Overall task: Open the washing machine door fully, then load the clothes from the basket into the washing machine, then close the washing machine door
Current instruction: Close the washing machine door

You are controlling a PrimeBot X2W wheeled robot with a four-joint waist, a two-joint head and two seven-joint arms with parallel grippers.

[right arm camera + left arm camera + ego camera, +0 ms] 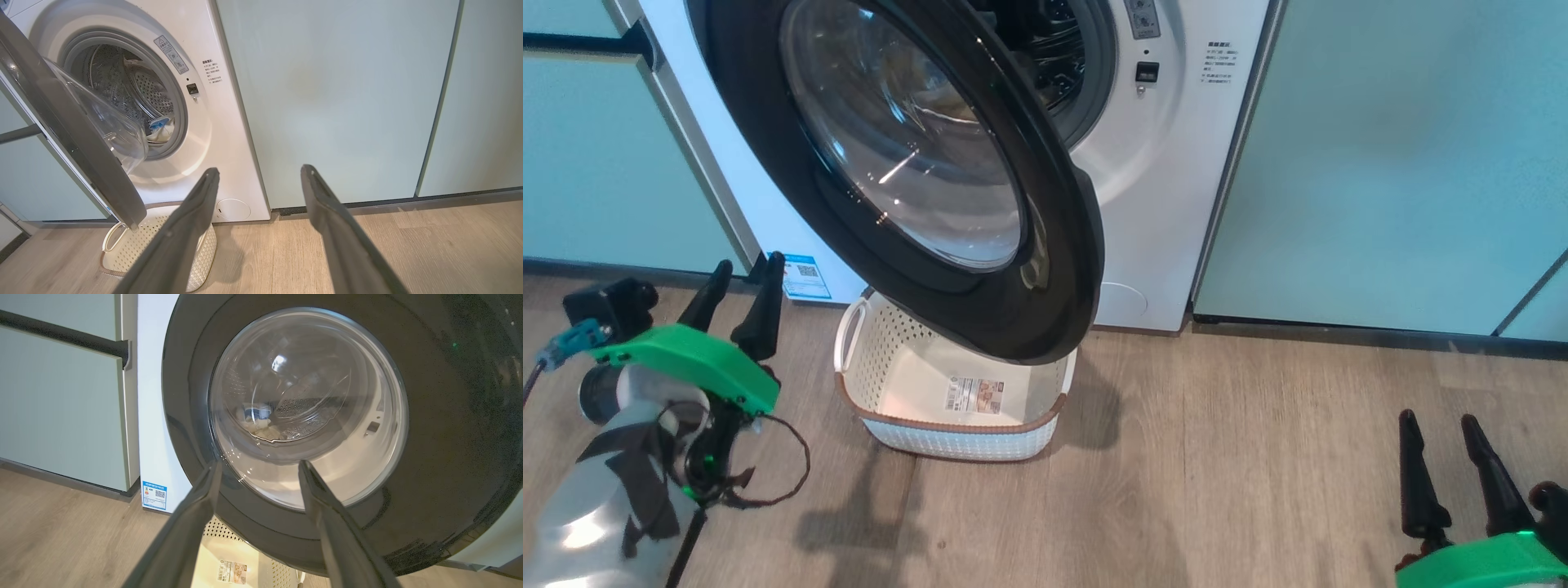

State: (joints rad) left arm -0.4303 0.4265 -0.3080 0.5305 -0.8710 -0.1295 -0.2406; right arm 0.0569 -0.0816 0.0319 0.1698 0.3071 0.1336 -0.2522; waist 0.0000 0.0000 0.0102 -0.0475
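- The washing machine is carrying a block of small printed characters to the right of its opening; the writing is too small to read.
- A blue energy sticker with a QR code is showing at the machine's lower left corner.
- The basket is standing on the floor against the machine's foot. A barcode label is lying inside it, its text unreadable.
- The washing machine door is standing partly swung out, its lower rim hanging over the basket.
- The clothes are lying inside the drum.
- The left pincer is hovering low, left of the basket, fingers apart and pointing at the open door.
- The right pincer is hovering above the floor well right of the basket, fingers apart and pointing at the pale green cabinet.
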